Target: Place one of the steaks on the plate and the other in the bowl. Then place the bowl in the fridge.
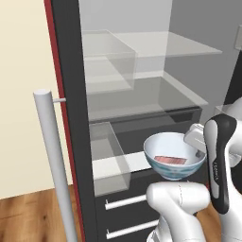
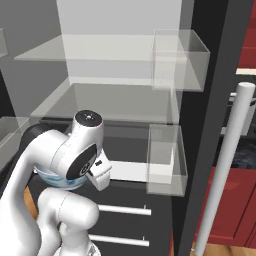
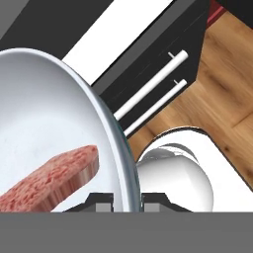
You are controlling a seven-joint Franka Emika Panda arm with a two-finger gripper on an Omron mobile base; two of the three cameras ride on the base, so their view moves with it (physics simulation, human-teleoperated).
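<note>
Hand view: hand (image 3: pixel 127 200) clamps bowl (image 3: pixel 59 118) rim | fingertips mostly hidden | steak (image 3: pixel 54 180) pink-red, cut off | fridge (image 1: pixel 71 94) open

The bowl (image 1: pixel 174 160) looks shiny and smooth, the fridge (image 1: pixel 71 94) shelves (image 1: pixel 156 97) are see-through like glass, the floor (image 3: pixel 222 94) is wood.

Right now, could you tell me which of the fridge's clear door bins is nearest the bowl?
The lower bin on the left door: it sits level with the bowl, just beside it. The upper bin hangs well above.
</note>
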